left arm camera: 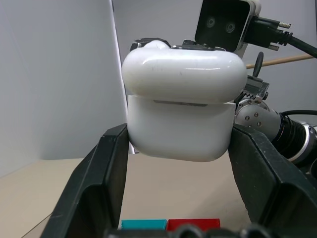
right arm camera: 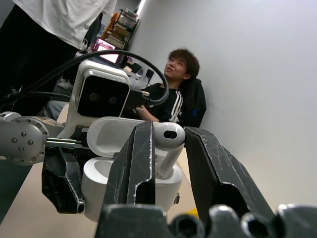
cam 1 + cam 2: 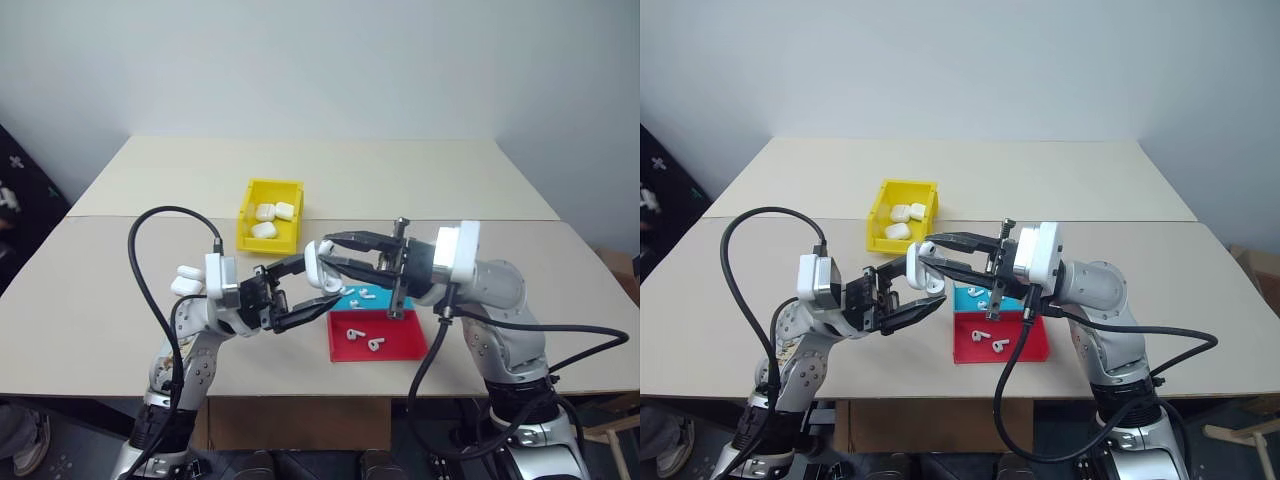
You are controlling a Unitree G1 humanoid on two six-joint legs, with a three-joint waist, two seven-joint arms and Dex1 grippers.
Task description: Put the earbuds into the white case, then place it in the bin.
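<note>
- Right wrist view shows the right tool (image 2: 166,163) clamped on one of the earbuds (image 2: 167,144), its bulb up and its stem slanting down into the open white case (image 2: 131,173).
- The left tool (image 1: 178,163) is closed on the case body, holding it in the air above the surface (image 3: 100,300), near the blue tray (image 3: 357,300) and red tray (image 3: 378,338); the hinged lid stands open.
- To do this step well, I would line the stem up with its well, lower slowly along the stem's long axis, and release only once the bulb seats.
- The left tool should keep the case steady, opening facing the incoming bud.
- More earbuds lie in the trays; the bin (image 3: 270,215), holding other cases, sits farther back.
</note>
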